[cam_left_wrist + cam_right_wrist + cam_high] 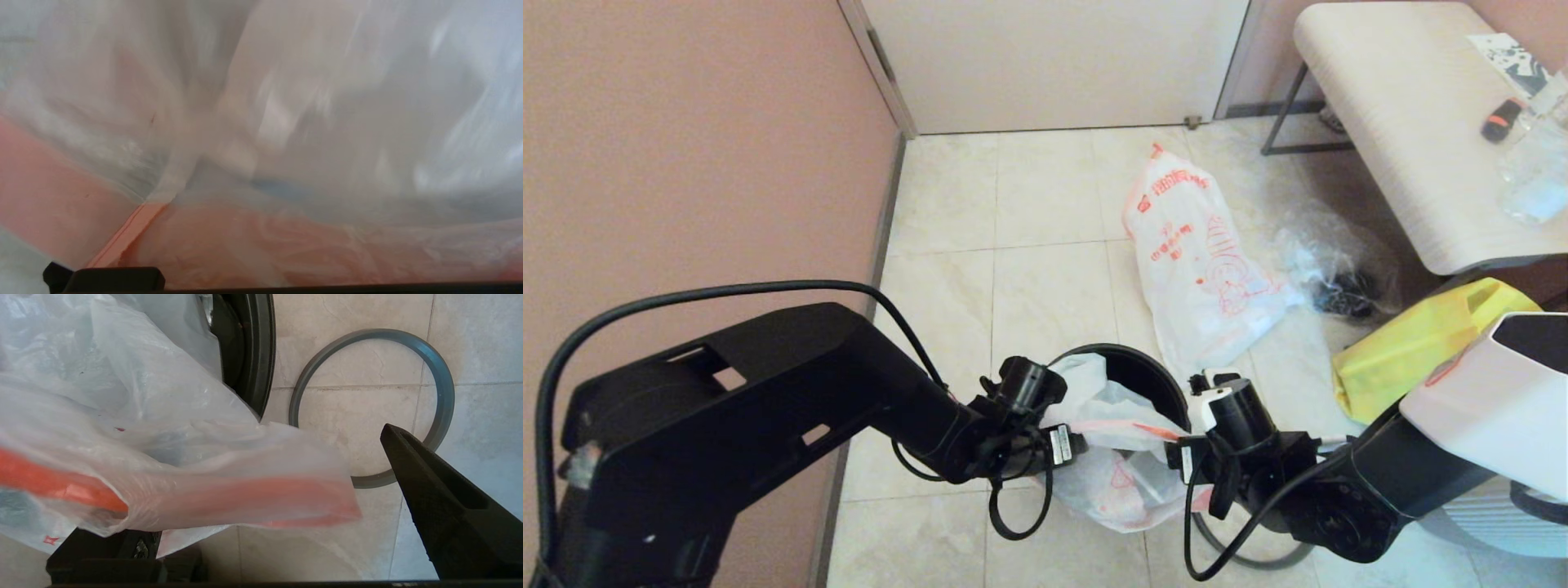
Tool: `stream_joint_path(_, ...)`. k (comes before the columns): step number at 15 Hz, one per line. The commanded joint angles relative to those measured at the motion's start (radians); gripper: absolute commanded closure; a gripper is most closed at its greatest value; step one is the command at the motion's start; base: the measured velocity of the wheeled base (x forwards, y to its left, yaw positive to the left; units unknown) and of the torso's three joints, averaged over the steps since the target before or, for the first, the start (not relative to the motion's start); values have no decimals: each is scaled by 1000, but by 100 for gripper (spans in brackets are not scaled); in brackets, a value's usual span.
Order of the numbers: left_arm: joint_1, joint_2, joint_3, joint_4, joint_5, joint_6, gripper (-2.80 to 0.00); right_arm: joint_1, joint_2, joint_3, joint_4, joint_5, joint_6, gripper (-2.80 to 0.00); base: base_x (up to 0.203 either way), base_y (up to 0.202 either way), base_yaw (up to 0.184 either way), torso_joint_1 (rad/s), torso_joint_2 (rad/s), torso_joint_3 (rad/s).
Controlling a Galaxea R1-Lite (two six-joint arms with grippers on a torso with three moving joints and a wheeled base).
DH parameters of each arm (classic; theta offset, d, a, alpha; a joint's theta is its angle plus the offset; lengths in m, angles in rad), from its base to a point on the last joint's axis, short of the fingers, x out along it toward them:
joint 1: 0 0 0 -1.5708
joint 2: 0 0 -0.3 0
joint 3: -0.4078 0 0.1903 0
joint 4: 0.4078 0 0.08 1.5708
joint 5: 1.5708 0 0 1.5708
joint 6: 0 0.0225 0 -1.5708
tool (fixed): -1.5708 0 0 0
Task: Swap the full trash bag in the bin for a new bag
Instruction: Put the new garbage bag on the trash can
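bin lower centre | new bag draped over its near rim, between both claws | left claw: state unclear | right claw: released, bag edge between fingers

Full trash bag on floor; new bag draped over bin.

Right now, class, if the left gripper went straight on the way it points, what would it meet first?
Most likely the new bag. In the left wrist view plastic film fills the whole picture right ahead of the left gripper, which sits at the bin. What lies behind the film is hidden.
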Motion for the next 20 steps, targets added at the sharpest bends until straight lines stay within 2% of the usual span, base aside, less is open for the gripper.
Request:
stream_joint_path(1,7,33,-30,-1,4,-4,-280,2,-4,-1,-4,-3,3,-280,0,0,0,0,0,0)
stream_joint_path(2,9,36,-33,-1,4,-4,-280,2,-2,-1,-4,-3,3,-280,0,0,0,0,0,0)
stream_joint_path(3,9,38,-30,-1,4,-4,0,2,-2,-2,-4,-2,3,-280,0,0,0,0,0,0)
stream_joint_path(7,9,70,-33,-3,44,-2,0,8,-2,-8,-4,-3,13,-280,0,0,0,0,0,0)
stream_joint_path(15,27,53,-47,-4,47,-4,0,17,-7,-6,-2,-3,17,-280,0,0,0,0,0,0)
stream_joint_path(20,107,17,-43,-14,78,-14,0,130,-198,54,44,-1,15,-280,0,0,0,0,0,0)
